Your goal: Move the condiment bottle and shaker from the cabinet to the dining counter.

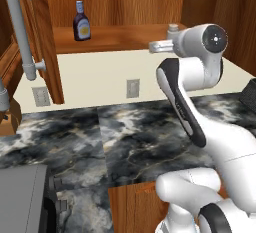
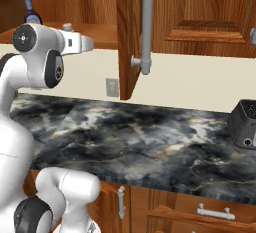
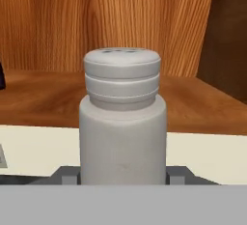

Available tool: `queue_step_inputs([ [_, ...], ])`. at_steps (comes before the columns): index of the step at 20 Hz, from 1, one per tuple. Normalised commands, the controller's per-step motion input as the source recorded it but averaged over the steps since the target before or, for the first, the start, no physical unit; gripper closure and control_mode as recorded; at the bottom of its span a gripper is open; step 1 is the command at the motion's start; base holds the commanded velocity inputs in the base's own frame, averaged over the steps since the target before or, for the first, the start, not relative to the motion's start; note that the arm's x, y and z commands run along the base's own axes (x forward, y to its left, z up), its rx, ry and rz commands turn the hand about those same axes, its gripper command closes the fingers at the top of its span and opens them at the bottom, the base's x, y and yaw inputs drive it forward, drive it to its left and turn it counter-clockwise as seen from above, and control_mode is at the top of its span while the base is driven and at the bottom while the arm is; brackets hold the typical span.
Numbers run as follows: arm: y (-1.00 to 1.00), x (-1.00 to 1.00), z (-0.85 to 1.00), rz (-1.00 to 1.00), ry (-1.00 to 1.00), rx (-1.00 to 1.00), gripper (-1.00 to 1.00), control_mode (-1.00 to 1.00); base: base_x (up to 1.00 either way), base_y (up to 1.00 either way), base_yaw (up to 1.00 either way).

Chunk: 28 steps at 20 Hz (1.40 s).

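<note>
The shaker (image 3: 123, 122), a pale grey cylinder with a ridged, holed cap, stands upright between my gripper's (image 3: 119, 175) two dark fingertips (image 3: 65, 175), which press on its sides; the gripper is shut on it. In the base views its cap (image 1: 173, 27) (image 2: 67, 26) peeks above my hand at the front of the open cabinet's wooden shelf (image 1: 120, 36). The condiment bottle (image 1: 81, 22) (image 2: 32, 15), dark brown with a yellowish label, stands on that shelf to the left, apart from the shaker. The dining counter is out of view.
The cabinet door (image 1: 47, 42) (image 2: 127, 37) hangs open with its grey bar handle (image 2: 146, 27). Below runs a marbled wall counter (image 1: 135, 137) with outlets (image 1: 132, 88). A dark appliance (image 2: 245, 124) sits at the right, a grey one (image 1: 22, 202) at the lower left.
</note>
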Motion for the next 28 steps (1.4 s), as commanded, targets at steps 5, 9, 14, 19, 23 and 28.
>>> queue_step_inputs([
  [5,0.00,-1.00,0.00,0.00,0.00,0.02,1.00,-1.00,0.00,0.00,0.00],
  [9,0.00,-1.00,-0.08,0.00,0.01,0.01,1.00,-1.00,0.00,0.00,0.00],
  [14,-0.01,-0.87,-0.12,0.00,0.04,0.02,1.00,-1.00,0.00,0.00,0.00],
  [19,-0.05,-0.50,-0.08,0.00,0.04,0.05,1.00,-1.00,0.00,0.00,0.00],
  [23,-0.01,-0.07,0.00,0.00,0.01,0.04,1.00,-1.00,0.00,0.00,0.00],
  [28,0.00,0.00,0.00,0.00,0.00,0.00,1.00,-1.00,0.00,0.00,0.00],
])
